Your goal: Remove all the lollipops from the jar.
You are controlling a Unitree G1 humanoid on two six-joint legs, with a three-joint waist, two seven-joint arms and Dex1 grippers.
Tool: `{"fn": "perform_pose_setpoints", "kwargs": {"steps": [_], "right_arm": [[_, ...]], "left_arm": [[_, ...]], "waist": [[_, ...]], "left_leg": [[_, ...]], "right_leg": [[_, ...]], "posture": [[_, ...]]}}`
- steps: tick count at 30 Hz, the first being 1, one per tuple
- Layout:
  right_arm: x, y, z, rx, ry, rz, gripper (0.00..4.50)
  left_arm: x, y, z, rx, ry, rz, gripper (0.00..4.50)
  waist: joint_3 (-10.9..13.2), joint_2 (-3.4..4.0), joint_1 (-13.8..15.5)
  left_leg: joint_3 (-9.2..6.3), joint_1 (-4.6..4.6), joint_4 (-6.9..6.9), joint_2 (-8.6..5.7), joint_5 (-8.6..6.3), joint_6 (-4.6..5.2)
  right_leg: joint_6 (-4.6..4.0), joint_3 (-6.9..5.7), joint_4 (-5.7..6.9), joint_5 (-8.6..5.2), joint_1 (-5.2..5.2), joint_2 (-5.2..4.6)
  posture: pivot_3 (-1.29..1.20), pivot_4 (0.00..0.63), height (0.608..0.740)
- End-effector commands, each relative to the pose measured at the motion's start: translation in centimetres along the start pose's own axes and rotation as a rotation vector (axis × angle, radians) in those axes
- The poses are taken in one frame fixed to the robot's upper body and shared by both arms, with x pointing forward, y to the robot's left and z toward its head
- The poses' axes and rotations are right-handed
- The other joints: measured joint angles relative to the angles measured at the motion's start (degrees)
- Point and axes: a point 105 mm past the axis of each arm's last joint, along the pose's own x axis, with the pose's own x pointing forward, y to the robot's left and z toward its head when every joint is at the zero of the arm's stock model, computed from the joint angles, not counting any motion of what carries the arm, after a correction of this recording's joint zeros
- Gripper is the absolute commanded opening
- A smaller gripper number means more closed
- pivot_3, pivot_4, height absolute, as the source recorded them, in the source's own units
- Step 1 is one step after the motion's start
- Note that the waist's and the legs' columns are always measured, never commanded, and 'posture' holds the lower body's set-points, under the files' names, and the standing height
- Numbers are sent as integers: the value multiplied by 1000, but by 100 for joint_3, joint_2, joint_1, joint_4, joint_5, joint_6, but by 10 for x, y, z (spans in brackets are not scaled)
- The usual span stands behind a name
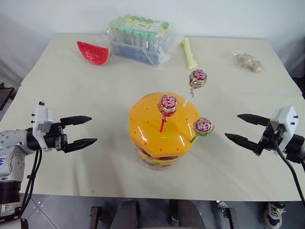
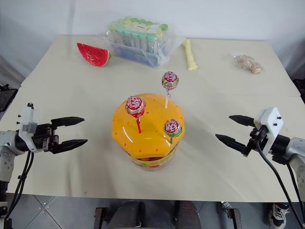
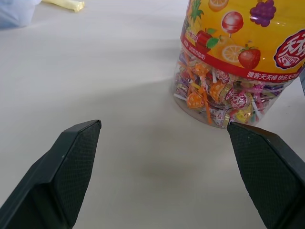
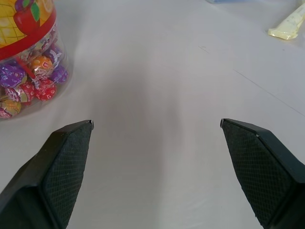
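Observation:
The jar (image 1: 162,133) stands at the middle of the table, with an orange domed lid full of small holes and a clear body (image 3: 224,95) packed with wrapped sweets. Three lollipops stick up from the lid: one on a red stick (image 1: 167,105), one on a green stick (image 1: 203,126) at the lid's right edge, and one on a white stick (image 1: 198,77) behind. My left gripper (image 1: 84,130) hovers open to the left of the jar. My right gripper (image 1: 240,128) hovers open to its right. Both are empty and apart from the jar.
At the back of the table lie a watermelon slice toy (image 1: 93,52), a clear box of green-capped tubes (image 1: 140,38), a pale yellow stick toy (image 1: 189,52) and a small bag of snacks (image 1: 248,61). The table's front edge (image 1: 152,196) is close below the jar.

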Motion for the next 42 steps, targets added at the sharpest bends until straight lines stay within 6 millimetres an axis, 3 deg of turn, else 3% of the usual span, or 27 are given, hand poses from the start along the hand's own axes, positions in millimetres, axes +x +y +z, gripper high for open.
{"fn": "perform_pose_setpoints", "kwargs": {"steps": [1, 4, 12, 29, 34, 42], "right_arm": [[-5, -2, 15, -47, -40, -12, 4484], [-5, -2, 15, -46, -42, -14, 4484], [-5, 0, 18, -45, -49, -4, 4484], [-17, 25, 43, -40, -66, 11, 4484], [-24, 40, 63, -14, -53, 10, 4484], [-12, 70, 101, -53, -94, 59, 4484]], "left_arm": [[-5, 3, 6, 29, -11, 5, 4500], [-6, 10, 4, -5, 6, 62, 4500], [-4, 5, 17, 14, -5, 34, 4500], [3, 2, 36, 33, -97, -91, 4500], [2, -3, 53, 81, -141, -152, 4500], [8, 1, 71, 153, -179, -240, 4500]], "waist": [[0, 0, 0], [0, 0, -2], [0, -1, -2], [-3, -5, 4], [-3, -5, 5], [-6, -10, 2]], "left_leg": [[1, 1, 1, 0, 0, 0], [2, 1, 3, 0, 0, 0], [3, 1, 11, 0, 0, 0], [5, 0, 49, 1, -2, 3], [4, -1, 69, 3, -6, 4], [2, 0, 86, 6, -10, 6]], "right_leg": [[0, 1, 2, 0, 0, 0], [0, 2, 6, 0, 0, 0], [-1, 7, 16, 0, -2, 0], [-3, 16, 48, 2, -3, -1], [-5, 19, 60, 3, -3, -1], [-14, 23, 74, 8, -2, -1]], "posture": [[0, 150, 740], [0, 150, 740], [0, 150, 740], [0, 150, 740], [0, 150, 740], [0, 150, 740]]}}
